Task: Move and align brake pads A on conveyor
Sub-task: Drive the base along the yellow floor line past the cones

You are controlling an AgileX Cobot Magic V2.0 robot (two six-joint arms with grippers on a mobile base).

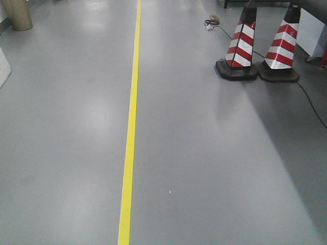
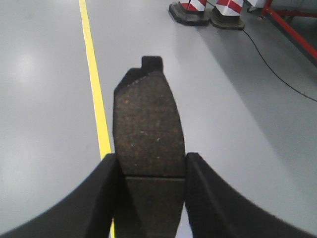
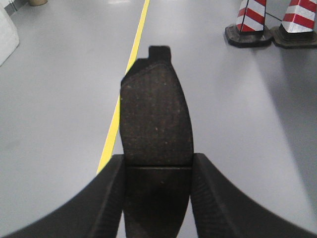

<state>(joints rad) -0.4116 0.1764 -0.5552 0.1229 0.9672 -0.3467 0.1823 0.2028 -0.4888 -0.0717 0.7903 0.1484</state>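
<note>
Both arms are loaded for carrying: the left gripper (image 2: 151,171) is clamped on one brake pad (image 2: 148,124), and the right gripper (image 3: 157,171) pinches another pad (image 3: 156,114). They're held out over grey floor (image 1: 214,168), probably mid-transit; no conveyor is visible yet.

Two brake pads show, one (image 2: 148,129) in the left wrist view and one (image 3: 156,121) in the right. Two red-and-white traffic cones (image 1: 240,43) (image 1: 282,43) stand on the floor, crossed by one yellow floor line (image 1: 131,127).
</note>
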